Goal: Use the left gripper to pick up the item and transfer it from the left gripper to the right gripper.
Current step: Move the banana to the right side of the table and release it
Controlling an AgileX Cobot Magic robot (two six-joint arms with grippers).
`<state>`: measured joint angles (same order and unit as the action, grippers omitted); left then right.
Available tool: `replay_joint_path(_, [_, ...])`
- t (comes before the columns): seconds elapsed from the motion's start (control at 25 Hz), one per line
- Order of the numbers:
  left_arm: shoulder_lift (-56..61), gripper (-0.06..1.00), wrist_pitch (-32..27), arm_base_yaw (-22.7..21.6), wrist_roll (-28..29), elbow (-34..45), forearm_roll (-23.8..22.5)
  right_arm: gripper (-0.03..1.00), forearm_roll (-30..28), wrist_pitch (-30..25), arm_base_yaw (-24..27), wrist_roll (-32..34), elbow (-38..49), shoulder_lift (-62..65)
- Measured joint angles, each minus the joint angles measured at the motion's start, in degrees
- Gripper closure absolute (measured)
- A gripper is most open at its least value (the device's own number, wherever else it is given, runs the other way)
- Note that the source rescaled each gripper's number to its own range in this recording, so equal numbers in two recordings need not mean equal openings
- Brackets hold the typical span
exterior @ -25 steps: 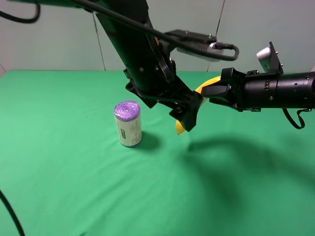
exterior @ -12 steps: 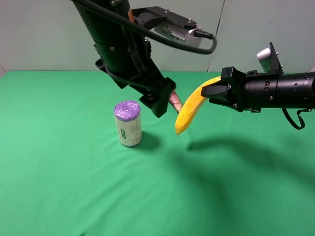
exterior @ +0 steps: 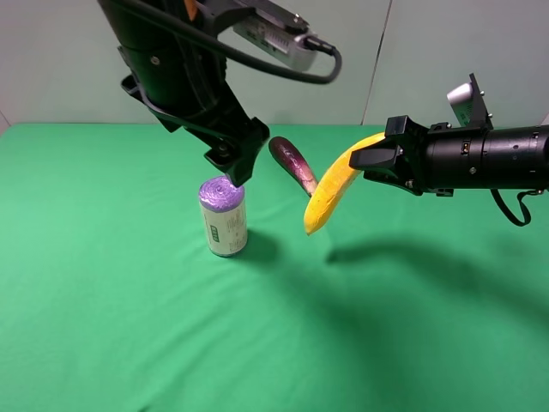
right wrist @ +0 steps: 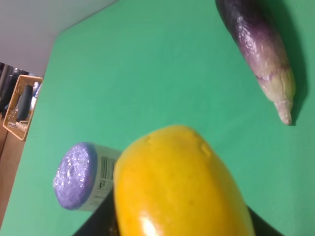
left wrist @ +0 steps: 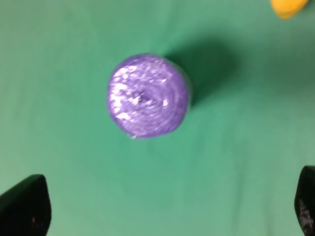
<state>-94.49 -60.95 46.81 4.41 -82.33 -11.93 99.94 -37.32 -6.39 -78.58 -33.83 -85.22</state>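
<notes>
The item, a curved yellow banana (exterior: pixel 333 187), hangs in the air with its upper end clamped in the right gripper (exterior: pixel 376 157), which is shut on it; its free tip points down and to the left. In the right wrist view the banana (right wrist: pixel 182 189) fills the foreground. The left gripper (exterior: pixel 233 160) is open and empty. It hovers just above the purple-topped roll (exterior: pixel 223 215), well left of the banana. The left wrist view looks straight down on the roll (left wrist: pixel 147 96), with the black fingertips (left wrist: pixel 24 209) wide apart and the banana's tip (left wrist: pixel 288 7) at the picture's edge.
A dark purple eggplant (exterior: pixel 293 165) lies on the green cloth (exterior: pixel 129 326) behind the banana, between the two arms; it also shows in the right wrist view as the eggplant (right wrist: pixel 258 49). The roll (right wrist: pixel 81 182) stands upright left of centre. A pale wall closes the back.
The left arm has pulled back up and to the left, away from the banana, uncovering the eggplant. The right gripper has stayed in place with the banana.
</notes>
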Motion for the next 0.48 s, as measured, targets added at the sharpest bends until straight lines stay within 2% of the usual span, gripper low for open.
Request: replay_joint_path(0.48, [18.41,-0.05,2.76,-9.76,2.26,18.23,-0.22,0.93,0.00,-0.24,0.00,0.11,0.00,0.00])
